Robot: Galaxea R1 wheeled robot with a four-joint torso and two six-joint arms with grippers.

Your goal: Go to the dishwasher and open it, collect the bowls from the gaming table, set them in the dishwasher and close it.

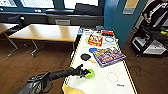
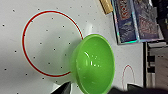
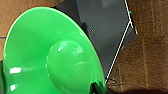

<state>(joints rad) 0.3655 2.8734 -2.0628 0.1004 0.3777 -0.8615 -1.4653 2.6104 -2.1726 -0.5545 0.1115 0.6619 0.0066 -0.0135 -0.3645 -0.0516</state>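
The robot is standing at the near end of the gaming table (image 1: 120, 75), so the collecting step is what is going on now, and no dishwasher is in sight to show whether its door is already open. The left gripper (image 1: 83, 72) is reaching across the table's yellow-edged side and is meeting a bright green bowl (image 1: 90, 73) that is sitting on the white top, close to the near left edge. In the left wrist view that bowl (image 2: 95, 65) is lying tilted beside a red circle (image 2: 51, 43) printed on the surface, with dark parts of the gripper just showing at its rim; whether the fingers are already closing on the rim or merely flanking it is something I cannot tell from this blurred edge of the picture. In the right wrist view a second bright green bowl (image 3: 50, 57) is looming very large, seen from its open side over brown wooden floor (image 3: 150, 50), so the right gripper is probably carrying it, though the grip itself is not visible. By my judgement, one bowl is likely already in hand and the other is being picked up, while carrying both to the dishwasher, loading them and shutting the door are all remaining. Farther along the table, game boxes (image 1: 108, 56), a black paddle (image 1: 85, 57) and other clutter are lying well apart from the bowl.
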